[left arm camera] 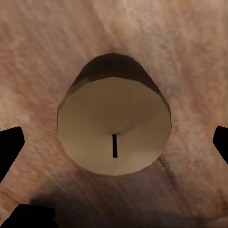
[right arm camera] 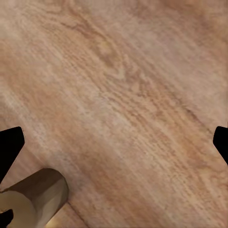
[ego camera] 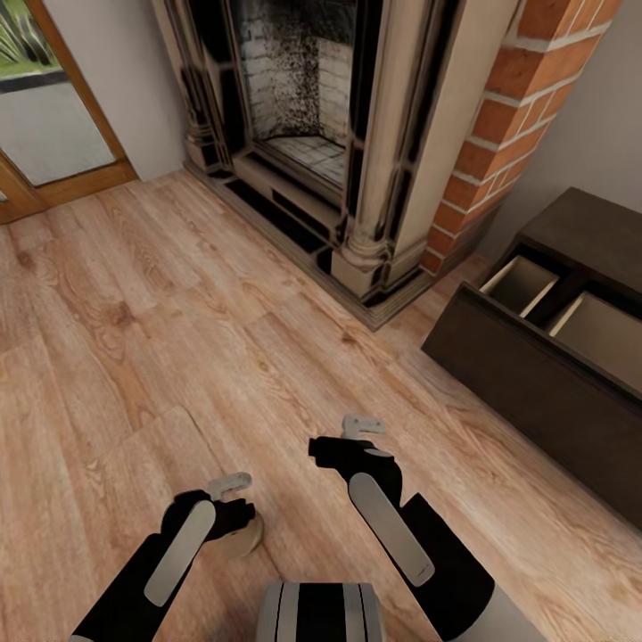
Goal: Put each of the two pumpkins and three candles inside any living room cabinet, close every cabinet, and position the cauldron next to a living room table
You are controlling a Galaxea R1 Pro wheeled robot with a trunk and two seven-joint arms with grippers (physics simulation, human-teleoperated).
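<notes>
Candle (left arm camera: 114, 130) first: a short, stubby cylinder standing upright on the wooden floor (ego camera: 178, 339), its flat top pale cream with a thin dark wick line and its faceted side shading to olive-brown. In the left wrist view it sits centred between the two dark fingertips (left arm camera: 10, 145), which stand wide apart at the picture's edges and do not touch it, so the left gripper (ego camera: 234, 506) is spread open directly over it. From the head view only a tan sliver of the candle (ego camera: 245, 538) peeks out beneath that gripper.

In the right wrist view the same candle (right arm camera: 35, 199) shows, tan and many-sided, beside bare planks; the right gripper (ego camera: 361, 432) hangs over the floor with its fingers parted and nothing between them.

Planks run in warm, strongly grained oak tones. To the robot's right stands the cabinet (ego camera: 535, 392), a low dark-brown wooden console whose drawers are pulled out (pale beige interiors showing). Ahead rises a fireplace (ego camera: 303, 116) with carved stone columns, a sooty firebox and a red brick flank (ego camera: 508, 116).
</notes>
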